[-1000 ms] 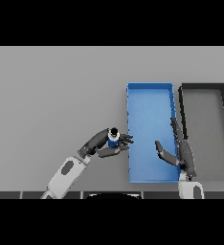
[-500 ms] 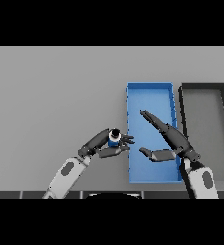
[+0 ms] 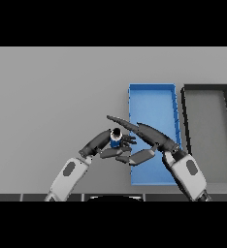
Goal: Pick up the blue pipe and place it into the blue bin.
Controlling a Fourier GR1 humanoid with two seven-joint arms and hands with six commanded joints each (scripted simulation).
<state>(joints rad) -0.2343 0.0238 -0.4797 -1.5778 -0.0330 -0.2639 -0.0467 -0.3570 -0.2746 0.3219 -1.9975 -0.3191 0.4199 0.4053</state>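
Note:
A small blue pipe [image 3: 116,138] with a dark open top stands just left of the blue bin [image 3: 152,100], near the bin's lower left edge. My left hand [image 3: 104,143] has its fingers and thumb curled round the pipe. My right hand [image 3: 147,138] is open, with long straight fingers stretched leftwards over the bin's left wall; their tips reach just above the pipe, and the thumb lies below it. The pipe's lower part is hidden by the fingers.
A dark grey bin [image 3: 207,131] stands right beside the blue one, on its right. Bare grey table spreads to the left and behind.
My right hand has swung left from over the blue bin's middle until its fingers reach the pipe. The left hand and the pipe have barely moved.

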